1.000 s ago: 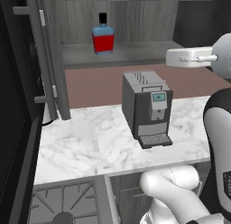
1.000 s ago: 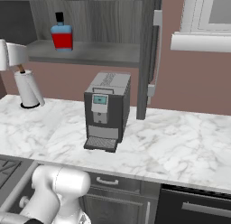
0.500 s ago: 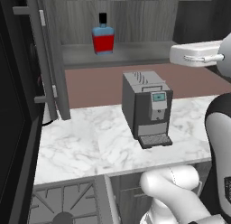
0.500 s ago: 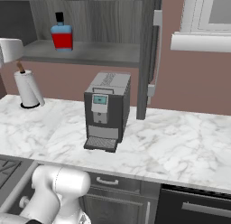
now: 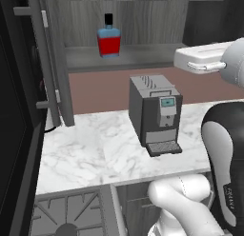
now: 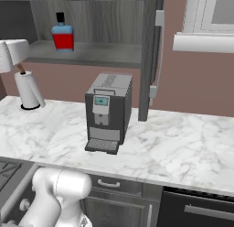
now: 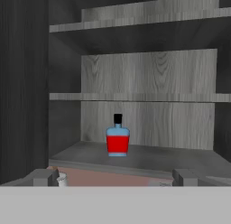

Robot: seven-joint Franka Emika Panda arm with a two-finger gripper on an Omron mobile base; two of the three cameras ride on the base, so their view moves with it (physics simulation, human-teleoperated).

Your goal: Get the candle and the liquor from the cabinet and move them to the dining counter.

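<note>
In the cabinet (image 7: 149, 78), red-labelled liquor (image 7: 117, 139)

Flat, even rendered light on my views; the marble counter (image 5: 95, 154) reads bright, the cabinet (image 7: 27, 83) interior dim, edges soft and slightly blurry.

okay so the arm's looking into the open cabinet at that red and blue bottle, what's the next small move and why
Probably ease the open gripper straight forward toward the liquor. In the hand view the bottle stands upright on the cabinet's lowest shelf, roughly centred between the fingertips but well apart from them, so nothing is grasped yet. The candle isn't visible, so the bottle seems the sensible first pick.
</note>
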